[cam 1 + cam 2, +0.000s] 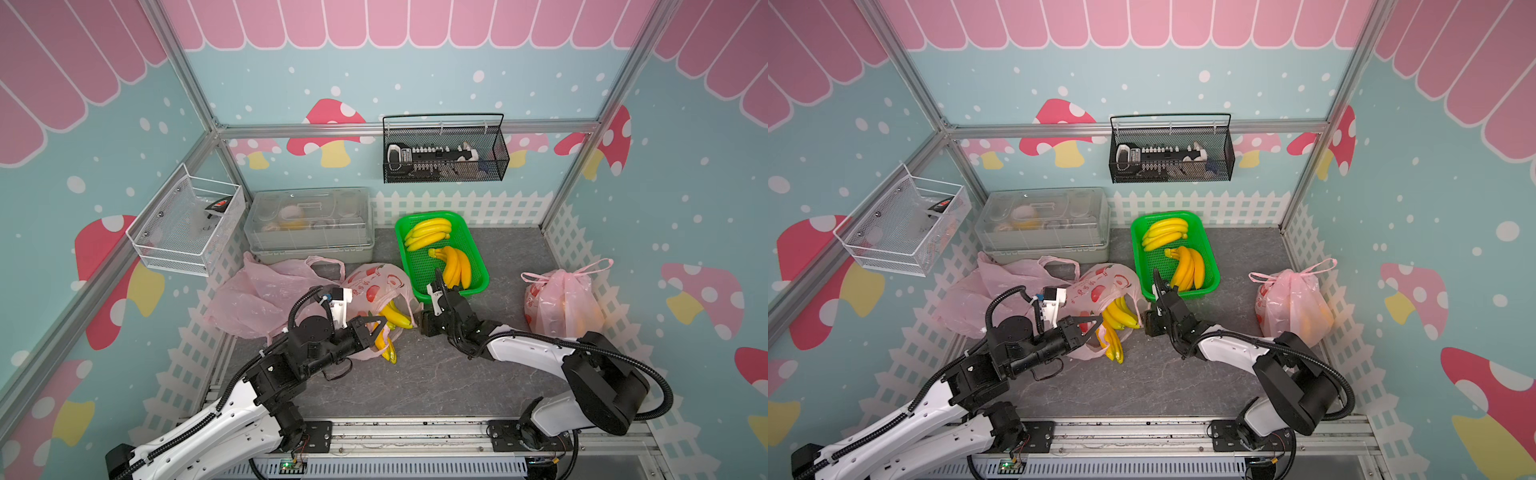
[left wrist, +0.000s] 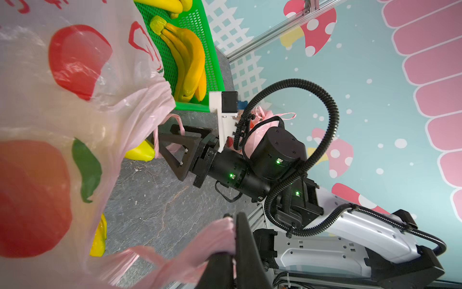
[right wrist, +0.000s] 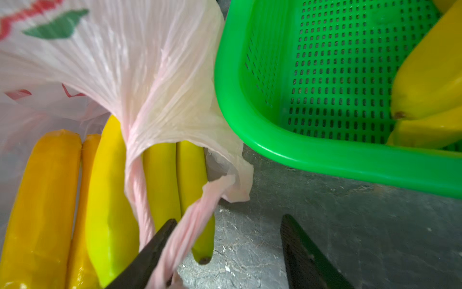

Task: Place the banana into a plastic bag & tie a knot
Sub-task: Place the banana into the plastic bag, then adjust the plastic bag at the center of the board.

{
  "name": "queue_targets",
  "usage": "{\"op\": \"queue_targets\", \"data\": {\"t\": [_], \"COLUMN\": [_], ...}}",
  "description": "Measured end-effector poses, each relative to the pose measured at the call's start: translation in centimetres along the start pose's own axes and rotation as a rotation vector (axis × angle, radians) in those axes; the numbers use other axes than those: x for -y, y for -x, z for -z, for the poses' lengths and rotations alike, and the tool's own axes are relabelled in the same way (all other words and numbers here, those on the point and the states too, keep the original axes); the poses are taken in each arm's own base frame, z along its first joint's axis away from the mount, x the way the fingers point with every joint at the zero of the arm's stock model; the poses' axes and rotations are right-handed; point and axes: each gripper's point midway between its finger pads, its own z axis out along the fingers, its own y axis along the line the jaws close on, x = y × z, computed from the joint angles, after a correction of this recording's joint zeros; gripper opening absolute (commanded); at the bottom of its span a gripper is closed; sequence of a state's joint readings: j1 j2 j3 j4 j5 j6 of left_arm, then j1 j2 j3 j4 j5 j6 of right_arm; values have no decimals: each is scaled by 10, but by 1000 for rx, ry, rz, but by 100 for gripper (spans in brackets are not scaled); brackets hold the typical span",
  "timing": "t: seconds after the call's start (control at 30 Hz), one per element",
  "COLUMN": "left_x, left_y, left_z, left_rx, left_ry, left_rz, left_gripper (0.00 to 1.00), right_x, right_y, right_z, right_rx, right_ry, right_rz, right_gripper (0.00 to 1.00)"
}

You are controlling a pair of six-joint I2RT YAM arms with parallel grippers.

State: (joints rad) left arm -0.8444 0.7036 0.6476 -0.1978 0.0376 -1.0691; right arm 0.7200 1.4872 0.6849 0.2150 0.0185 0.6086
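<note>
Here, left arm [image 1: 232, 409] reaches forward, left fingers [image 2: 243, 240] pinching the bag handle [image 2: 207, 247]; right fingers [image 3: 307, 252] stand spread.

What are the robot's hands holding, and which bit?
The left gripper is shut on one handle of the printed plastic bag. The right gripper is open; the other handle lies against one finger, not pinched.

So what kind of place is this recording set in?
Most likely a staged robot cell dressed up as a play market stall. It has an aluminium frame holding printed mushroom wall panels, a green basket of bananas, and a knotted plastic bag on the grey tabletop.
</note>
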Motion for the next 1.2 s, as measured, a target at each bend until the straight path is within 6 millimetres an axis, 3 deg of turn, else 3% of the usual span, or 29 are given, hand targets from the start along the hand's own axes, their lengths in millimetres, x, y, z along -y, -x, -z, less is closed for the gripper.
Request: {"op": "queue_targets", "data": {"t": [0.1,0.23,0.3,0.4,0.5,0.7,0.87,1.07,1.2], "left_x": [0,0,-1,2,18,74,95,84,59], "left_y": [0,0,1,10,29,89,121,146,144], "left_z": [0,1,2,7,17,50,68,68,58], "left_rx": [0,0,1,18,59,202,286,322,287], "left_ry": [0,2,10,23,18,-18,14,124,205], "left_rz": [0,0,-2,-12,-36,-121,-190,-250,-253], "left_gripper": [0,0,0,0,0,0,0,0,0], "right_x": [-4,-13,-14,-12,-12,-32,-48,-50,-53], "right_y": [2,12,17,22,36,113,159,158,140], "right_z": [-8,-11,-10,2,26,101,153,175,172], "right_rx": [-1,19,32,40,63,216,312,291,247], "right_ry": [24,56,50,27,1,-26,-19,-19,27], "right_rz": [3,4,5,12,29,78,121,155,200], "right_gripper": [53,9,0,0,0,0,0,0,35]}}
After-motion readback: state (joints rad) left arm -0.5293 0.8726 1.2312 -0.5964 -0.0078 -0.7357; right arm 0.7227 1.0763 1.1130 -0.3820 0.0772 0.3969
